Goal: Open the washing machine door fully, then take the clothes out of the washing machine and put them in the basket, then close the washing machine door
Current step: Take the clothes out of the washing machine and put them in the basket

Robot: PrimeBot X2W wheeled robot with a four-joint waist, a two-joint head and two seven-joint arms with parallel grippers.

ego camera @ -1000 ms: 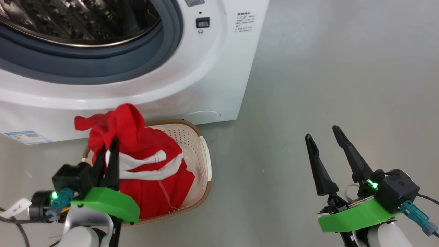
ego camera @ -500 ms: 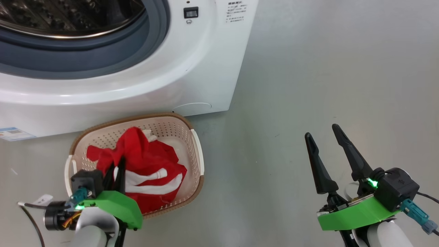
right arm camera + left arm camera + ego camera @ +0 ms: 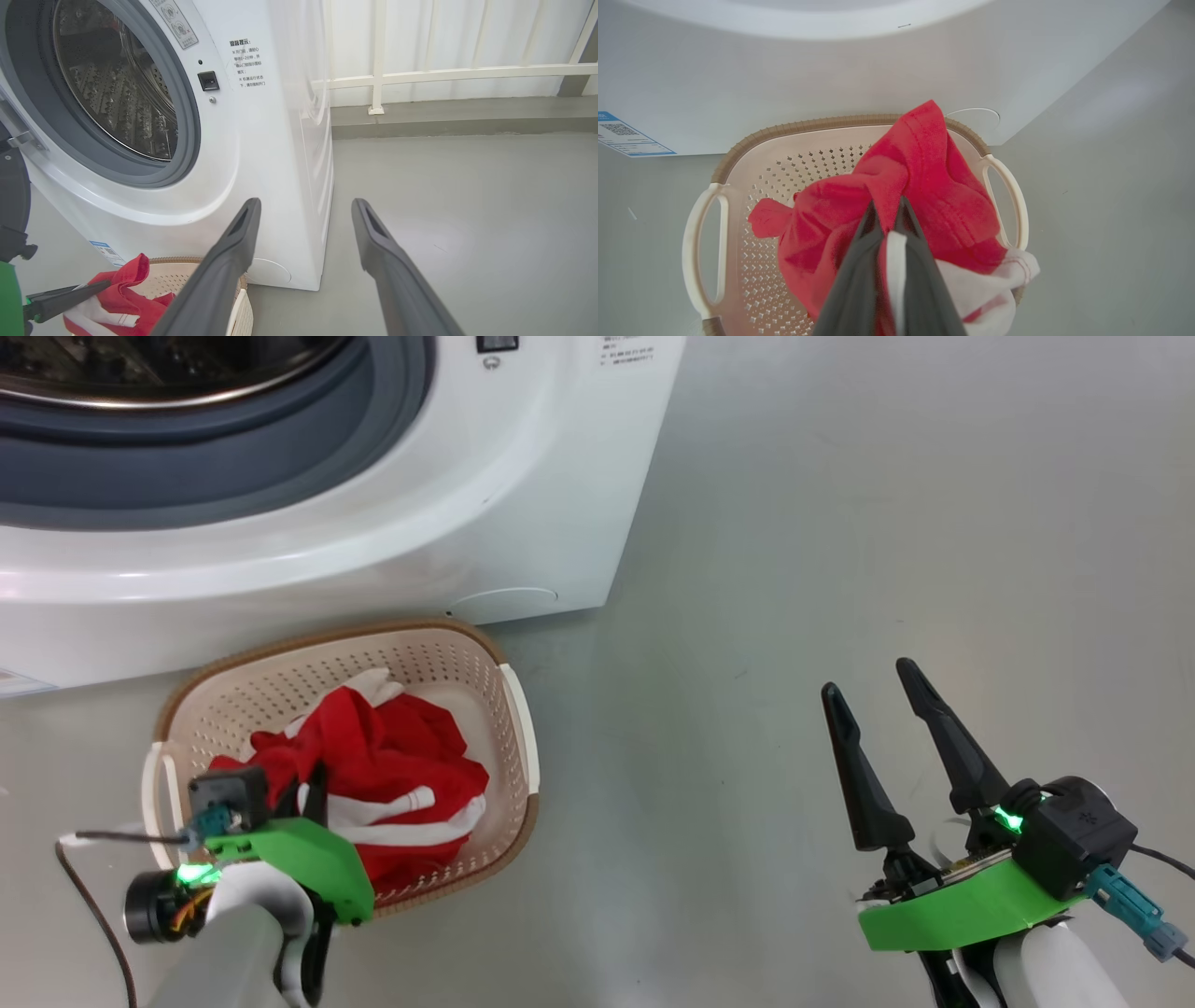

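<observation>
On the front of the big white front-loading washing machine (image 3: pixel 373 523), beside the grey rubber ring of the opening, there are some short lines of small Chinese print (image 3: pixel 247 63) to the right of a small black square part; the print is too small for me to read. A blue-edged paper label (image 3: pixel 626 137) with a square code sits low on the front panel.

The small cream perforated plastic basket (image 3: pixel 439 663) with a brown woven-look rim stands on the grey floor (image 3: pixel 840 523), just in front of the machine's lower edge, near its right corner. To the right of the machine and the basket the floor is wide and free as far as a white railing (image 3: pixel 444 74).

The bright red soft clothes (image 3: pixel 411 756) with white bands are inside the basket. One red fold rises above the far rim in the left wrist view, and a white part hangs over the near right rim.

The left gripper (image 3: pixel 887 205) is over the basket, its two dark fingers pressed together on a fold of the red fabric. The right gripper (image 3: pixel 868 677) hangs over the bare floor, well apart from the basket, with its fingers spread wide and nothing between them.
</observation>
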